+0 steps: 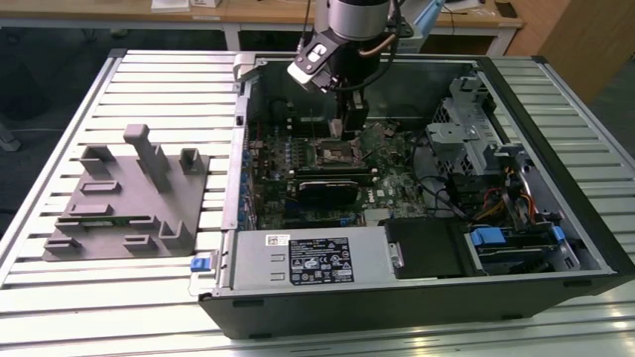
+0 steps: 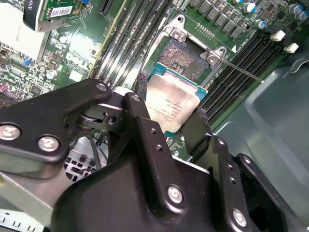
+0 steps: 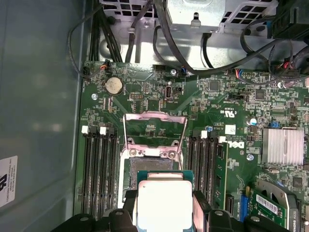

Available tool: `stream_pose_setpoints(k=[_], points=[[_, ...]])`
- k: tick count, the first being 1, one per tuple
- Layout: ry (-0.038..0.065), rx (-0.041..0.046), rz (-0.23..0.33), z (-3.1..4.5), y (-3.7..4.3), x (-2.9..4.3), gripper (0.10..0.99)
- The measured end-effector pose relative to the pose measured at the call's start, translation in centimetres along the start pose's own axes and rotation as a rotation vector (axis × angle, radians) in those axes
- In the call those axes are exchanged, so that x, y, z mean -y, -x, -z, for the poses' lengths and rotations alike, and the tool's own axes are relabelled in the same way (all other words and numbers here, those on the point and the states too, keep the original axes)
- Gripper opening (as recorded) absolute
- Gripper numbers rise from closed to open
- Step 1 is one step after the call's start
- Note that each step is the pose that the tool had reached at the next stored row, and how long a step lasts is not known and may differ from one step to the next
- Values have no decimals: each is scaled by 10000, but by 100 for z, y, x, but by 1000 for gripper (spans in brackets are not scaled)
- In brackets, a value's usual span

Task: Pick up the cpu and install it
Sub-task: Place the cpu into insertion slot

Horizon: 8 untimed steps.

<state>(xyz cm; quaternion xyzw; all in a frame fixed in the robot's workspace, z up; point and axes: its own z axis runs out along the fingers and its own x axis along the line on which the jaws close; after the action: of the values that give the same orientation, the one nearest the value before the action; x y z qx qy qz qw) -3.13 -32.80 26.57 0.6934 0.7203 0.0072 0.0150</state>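
Observation:
The cpu (image 2: 171,103) is a small flat square chip with a silvery top, clamped between my black fingers (image 2: 195,126). My gripper (image 2: 169,108) is shut on it by two opposite edges. It hangs just above the open socket (image 2: 189,55) on the green motherboard. In the first wrist view the cpu (image 3: 161,200) sits slightly short of the socket (image 3: 148,166), whose metal load plate (image 3: 154,129) is flipped up. In the exterior view my gripper (image 1: 343,132) reaches down into the open computer case, right over the socket (image 1: 332,155).
Memory slots (image 3: 99,169) flank the socket on both sides. A finned heat sink (image 3: 282,145) and cables (image 3: 145,34) lie nearby. The case holds a labelled grey power supply (image 1: 312,256) and a drive cage (image 1: 476,126). A grey plastic fixture (image 1: 129,193) stands on the slatted table at the exterior view's left.

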Motion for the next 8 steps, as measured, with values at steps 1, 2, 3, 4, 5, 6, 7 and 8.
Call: stream_pose_setpoints(k=[1,2,3,4,5,6,7,8], points=[[0,0,0,-4,0,0,541],[-1,1,0,-8,0,0,541],[-1,2,0,-14,0,0,541],[-1,1,0,-22,0,1,541],[-1,1,0,-31,0,1,541],[-1,2,0,-40,0,1,541],[-1,2,0,-49,0,2,541],[-1,1,0,-59,-1,2,541]])
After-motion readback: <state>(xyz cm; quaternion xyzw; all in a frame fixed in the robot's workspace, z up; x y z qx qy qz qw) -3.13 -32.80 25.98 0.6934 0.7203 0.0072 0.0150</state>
